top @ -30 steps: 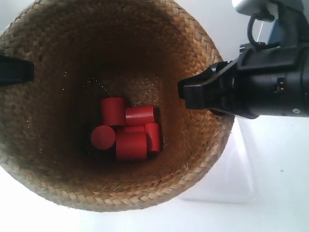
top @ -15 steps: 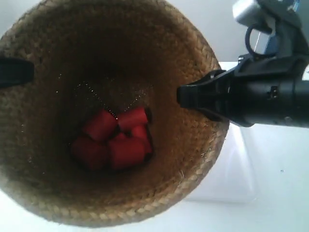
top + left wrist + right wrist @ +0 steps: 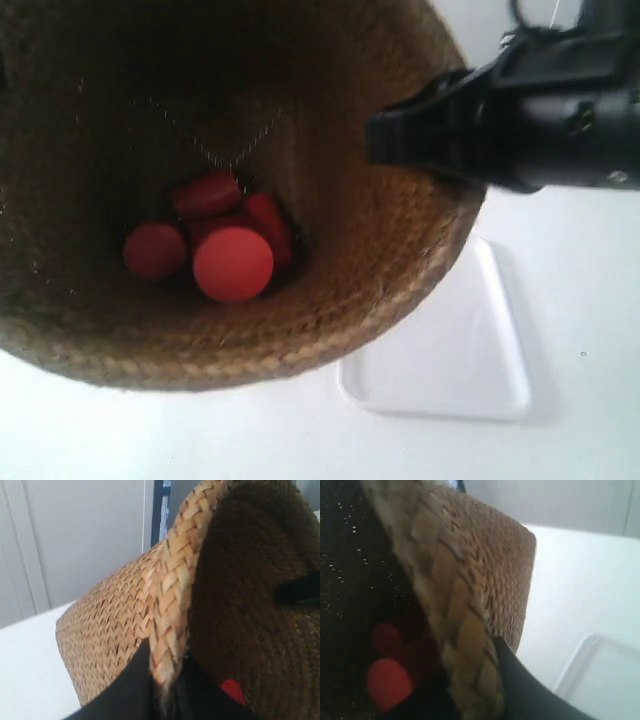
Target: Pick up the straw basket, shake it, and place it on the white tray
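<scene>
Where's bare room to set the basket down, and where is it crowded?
The visible part of the white tray is bare, bordered by the rim of the straw basket, which hides one corner. The table on the tray's other sides is bare too. Crowded: the basket's bottom, packed with red cylinders.

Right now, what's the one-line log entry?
straw basket: rim gripped both sides | left fingers: clamped | right fingers: clamped | red cylinders: inside | white tray: awaiting basket
</scene>
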`<state>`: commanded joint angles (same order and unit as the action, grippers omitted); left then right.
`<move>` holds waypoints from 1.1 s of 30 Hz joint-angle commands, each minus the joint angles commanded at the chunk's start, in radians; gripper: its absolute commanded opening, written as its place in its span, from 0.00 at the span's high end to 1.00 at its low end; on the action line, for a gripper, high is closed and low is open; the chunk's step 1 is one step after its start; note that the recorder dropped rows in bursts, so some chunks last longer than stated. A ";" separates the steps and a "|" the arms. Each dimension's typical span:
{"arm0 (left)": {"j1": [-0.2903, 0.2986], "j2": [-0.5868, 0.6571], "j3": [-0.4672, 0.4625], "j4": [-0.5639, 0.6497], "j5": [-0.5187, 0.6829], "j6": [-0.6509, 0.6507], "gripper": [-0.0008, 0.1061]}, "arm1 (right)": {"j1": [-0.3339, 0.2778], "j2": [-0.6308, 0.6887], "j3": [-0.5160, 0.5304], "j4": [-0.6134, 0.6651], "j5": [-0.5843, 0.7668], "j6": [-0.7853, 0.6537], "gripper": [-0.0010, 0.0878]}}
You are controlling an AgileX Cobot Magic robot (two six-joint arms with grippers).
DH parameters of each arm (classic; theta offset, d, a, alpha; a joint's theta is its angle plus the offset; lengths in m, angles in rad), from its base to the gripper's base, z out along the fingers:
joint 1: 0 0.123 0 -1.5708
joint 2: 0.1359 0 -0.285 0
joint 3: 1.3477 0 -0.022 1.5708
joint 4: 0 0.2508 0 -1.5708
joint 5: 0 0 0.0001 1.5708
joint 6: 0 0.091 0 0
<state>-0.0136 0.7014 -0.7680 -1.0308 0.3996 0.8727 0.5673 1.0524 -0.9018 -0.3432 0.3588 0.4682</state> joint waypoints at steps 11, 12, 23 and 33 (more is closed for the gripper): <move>0.000 0.013 -0.056 0.041 0.068 -0.058 0.99 | 0.157 -0.093 -0.024 -0.305 0.177 0.325 0.99; 0.000 0.042 -0.033 0.043 0.009 -0.062 0.99 | 0.150 -0.056 -0.002 -0.400 0.189 0.376 0.99; 0.000 -0.053 -0.067 0.016 0.096 -0.029 0.99 | 0.271 -0.122 0.037 -0.509 0.207 0.522 0.99; 0.000 -0.087 -0.089 0.001 0.227 -0.084 0.99 | 0.379 -0.127 -0.008 -0.396 0.230 0.464 0.99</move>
<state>-0.0136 0.6146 -0.8570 -1.0299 0.6263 0.7890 0.9466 0.9257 -0.9097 -0.7391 0.5884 0.9323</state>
